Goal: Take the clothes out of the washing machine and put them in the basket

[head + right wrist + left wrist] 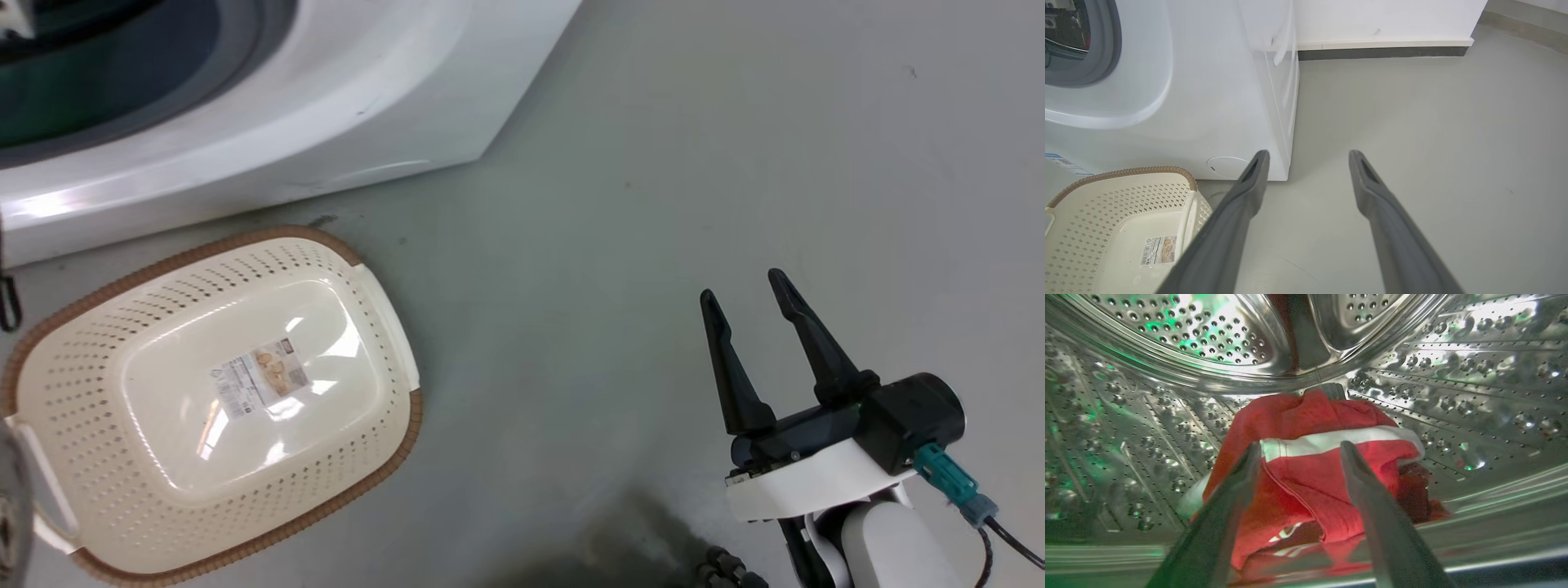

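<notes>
The red clothes (pixel 1306 465) with a white stripe lie bunched on the floor of the washing machine's perforated steel drum (pixel 1180 343). My left gripper (pixel 1300 451) is inside the drum, open, its fingers pointing at the fabric but still short of it. The white washing machine (pixel 269 122) stands at the upper left of the head view, and in the right wrist view the washing machine (pixel 1216 102) is at the left. The cream basket (pixel 220 400) with a brown rim sits on the floor in front of it, holding nothing. My right gripper (pixel 747 286) hovers open over bare floor to the basket's right.
Grey floor (pixel 694 163) stretches to the right of the machine. A white wall with a dark skirting board (pixel 1384 51) runs behind. A paper label (pixel 261 377) lies on the basket floor. Cables hang at my right wrist.
</notes>
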Tool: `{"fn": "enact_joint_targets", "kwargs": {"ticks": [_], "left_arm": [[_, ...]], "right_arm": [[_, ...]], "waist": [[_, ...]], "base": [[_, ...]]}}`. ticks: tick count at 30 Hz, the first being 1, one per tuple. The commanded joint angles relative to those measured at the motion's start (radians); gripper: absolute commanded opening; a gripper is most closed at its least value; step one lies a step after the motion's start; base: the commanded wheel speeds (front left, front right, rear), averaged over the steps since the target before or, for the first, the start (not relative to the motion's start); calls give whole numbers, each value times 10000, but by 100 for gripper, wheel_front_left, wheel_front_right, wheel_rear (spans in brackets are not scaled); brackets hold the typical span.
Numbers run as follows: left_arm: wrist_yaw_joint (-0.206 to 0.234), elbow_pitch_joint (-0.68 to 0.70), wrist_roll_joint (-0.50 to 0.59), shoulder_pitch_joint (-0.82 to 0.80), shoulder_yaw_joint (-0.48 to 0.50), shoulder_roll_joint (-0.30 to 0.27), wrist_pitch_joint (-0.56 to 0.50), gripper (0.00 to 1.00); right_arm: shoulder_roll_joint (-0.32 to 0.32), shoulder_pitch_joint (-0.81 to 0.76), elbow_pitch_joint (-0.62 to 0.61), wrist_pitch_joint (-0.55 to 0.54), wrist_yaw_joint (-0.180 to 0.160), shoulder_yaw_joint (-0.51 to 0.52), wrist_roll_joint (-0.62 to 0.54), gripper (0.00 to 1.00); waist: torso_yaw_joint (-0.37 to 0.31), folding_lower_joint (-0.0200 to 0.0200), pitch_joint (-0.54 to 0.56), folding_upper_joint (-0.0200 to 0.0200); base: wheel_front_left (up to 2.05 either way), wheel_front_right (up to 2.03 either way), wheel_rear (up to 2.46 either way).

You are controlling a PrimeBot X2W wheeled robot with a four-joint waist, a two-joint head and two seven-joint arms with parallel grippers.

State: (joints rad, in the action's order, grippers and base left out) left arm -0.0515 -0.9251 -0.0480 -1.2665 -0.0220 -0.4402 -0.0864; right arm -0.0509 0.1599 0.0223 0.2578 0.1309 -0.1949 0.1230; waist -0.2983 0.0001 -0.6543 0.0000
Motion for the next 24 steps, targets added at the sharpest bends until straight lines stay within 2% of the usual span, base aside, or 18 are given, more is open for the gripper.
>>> {"fn": "enact_joint_targets", "kwargs": {"ticks": [1, 6, 12, 18, 19, 21, 24], "left_arm": [[-48, -112, 83, -360, -50, -208, -313, 100], [-106, -211, 228, -1055, -196, -809, -1331, 100], [-254, -105, 556, -1574, -584, -1349, -3027, 100], [-17, 67, 570, -1488, -600, -1667, -4642, 100], [21, 145, 525, -1428, -567, -1674, -4813, 76], [79, 358, 500, -1309, -563, -1777, -5028, 0], [213, 691, 406, -1031, -500, -1815, -5267, 0]], "right_arm": [[14, 201, 70, 60, -3, -84, 101, 100], [12, 339, 184, 81, -3, -342, 403, 100], [14, 407, 133, 86, -3, -573, 666, 100], [12, 374, 75, 88, -3, -732, 841, 100], [12, 379, 74, 88, -3, -756, 879, 100], [12, 397, 84, 89, -3, -805, 929, 100], [12, 421, 105, 89, -3, -844, 995, 100]], "waist": [[-343, -1, -415, 0], [-781, -1, -916, 0], [-1149, -1, -1261, 0], [-1329, -1, -1329, 0], [-1351, -1, -1327, 0], [-1391, -1, -1307, 0], [-1427, -1, -1263, 0]], "base": [[0, 0, 0], [0, 0, 0], [0, 0, 0], [0, 0, 0], [0, 0, 0], [0, 0, 0], [0, 0, 0]]}}
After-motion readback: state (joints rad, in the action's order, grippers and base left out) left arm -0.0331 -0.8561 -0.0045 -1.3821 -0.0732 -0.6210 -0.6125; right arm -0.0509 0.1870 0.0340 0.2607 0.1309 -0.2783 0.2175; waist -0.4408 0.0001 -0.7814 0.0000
